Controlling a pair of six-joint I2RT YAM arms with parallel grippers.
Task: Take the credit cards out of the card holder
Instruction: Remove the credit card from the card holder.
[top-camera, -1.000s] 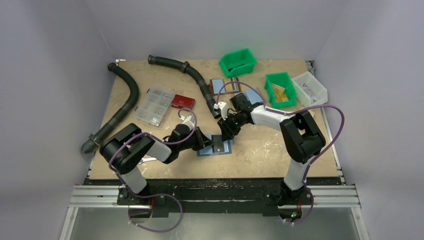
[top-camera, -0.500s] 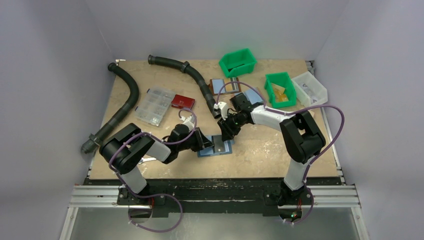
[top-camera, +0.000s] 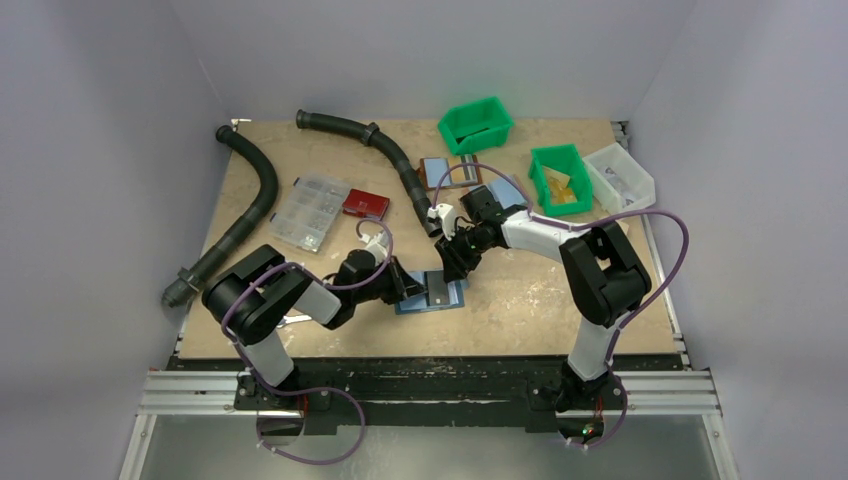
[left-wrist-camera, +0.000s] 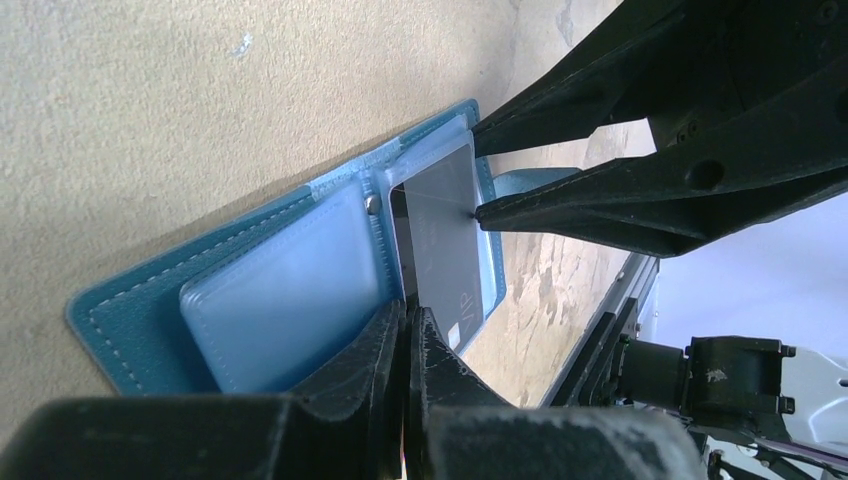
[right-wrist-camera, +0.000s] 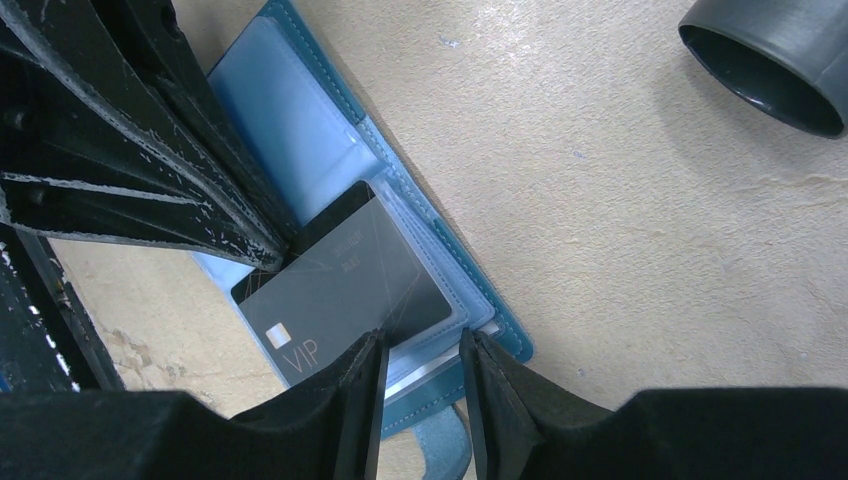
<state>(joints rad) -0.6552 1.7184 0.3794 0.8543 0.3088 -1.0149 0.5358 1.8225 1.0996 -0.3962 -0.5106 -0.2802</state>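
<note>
The dark-blue card holder (top-camera: 446, 300) lies open on the table, its light-blue pockets up. It also shows in the left wrist view (left-wrist-camera: 280, 290) and the right wrist view (right-wrist-camera: 300, 130). A dark grey "VIP" card (right-wrist-camera: 340, 290) lies partly out of a pocket; it also shows in the left wrist view (left-wrist-camera: 445, 230). My left gripper (left-wrist-camera: 405, 320) is shut, its tips pressed at the card's near edge, partway along it. My right gripper (right-wrist-camera: 422, 350) is open a little. One of its fingertips touches the card's far edge and the other rests over the pocket edges. A silver card edge shows between the jaws.
Two blue-lined brown holders (top-camera: 437, 171) (top-camera: 505, 192) lie behind the right arm. Green bins (top-camera: 476, 124) (top-camera: 559, 178) and a clear bin (top-camera: 620, 176) stand at the back right. Black hoses (top-camera: 250, 200) (top-camera: 385, 150), a clear organizer (top-camera: 310, 211) and a red case (top-camera: 365, 203) are at the left.
My left gripper has edged slightly right along the holder. The right gripper and the card have barely moved.
</note>
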